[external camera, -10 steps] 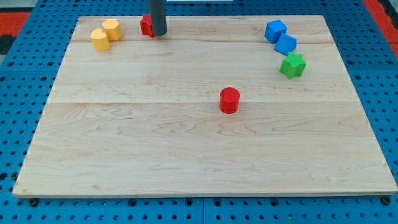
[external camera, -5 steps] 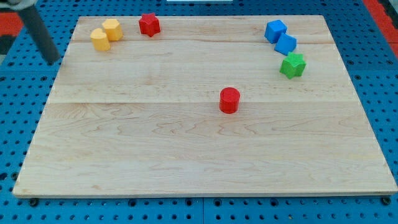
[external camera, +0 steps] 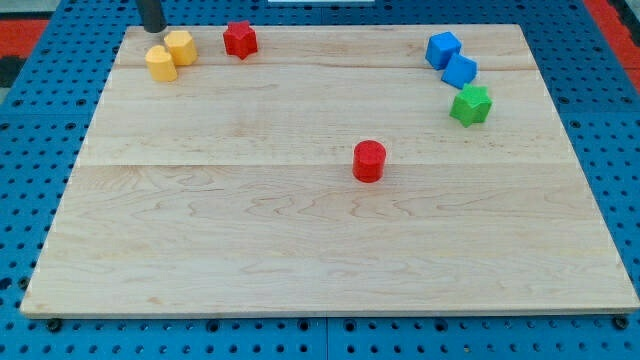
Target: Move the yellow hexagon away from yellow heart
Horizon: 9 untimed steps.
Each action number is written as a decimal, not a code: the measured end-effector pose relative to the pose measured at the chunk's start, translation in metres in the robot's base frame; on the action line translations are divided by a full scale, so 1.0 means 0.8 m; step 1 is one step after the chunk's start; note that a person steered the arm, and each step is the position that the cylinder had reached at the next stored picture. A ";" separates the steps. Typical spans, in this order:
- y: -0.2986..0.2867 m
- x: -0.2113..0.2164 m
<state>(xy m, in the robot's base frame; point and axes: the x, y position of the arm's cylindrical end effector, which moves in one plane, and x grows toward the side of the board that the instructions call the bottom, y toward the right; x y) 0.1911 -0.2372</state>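
Observation:
The yellow hexagon [external camera: 181, 47] sits near the board's top left corner. The yellow heart [external camera: 160, 63] touches it on its lower left. My tip [external camera: 153, 31] is at the board's top edge, just above the heart and to the upper left of the hexagon, a small gap from both. Only the rod's short lower end shows; the rest is cut off by the view's top.
A red star [external camera: 240, 39] lies right of the hexagon at the top edge. A red cylinder [external camera: 368, 160] stands near the middle. Two blue blocks [external camera: 442, 49] [external camera: 460, 71] and a green star [external camera: 471, 104] are at the top right. The wooden board [external camera: 330, 250] rests on blue pegboard.
My rod went from beside the red star, out past the board's left edge, then to the top left corner above the yellow blocks. No block has moved.

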 end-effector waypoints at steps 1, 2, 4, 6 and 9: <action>0.002 0.000; 0.004 0.000; 0.006 0.001; 0.034 0.001; 0.093 0.009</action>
<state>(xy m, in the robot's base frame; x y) 0.1986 -0.1627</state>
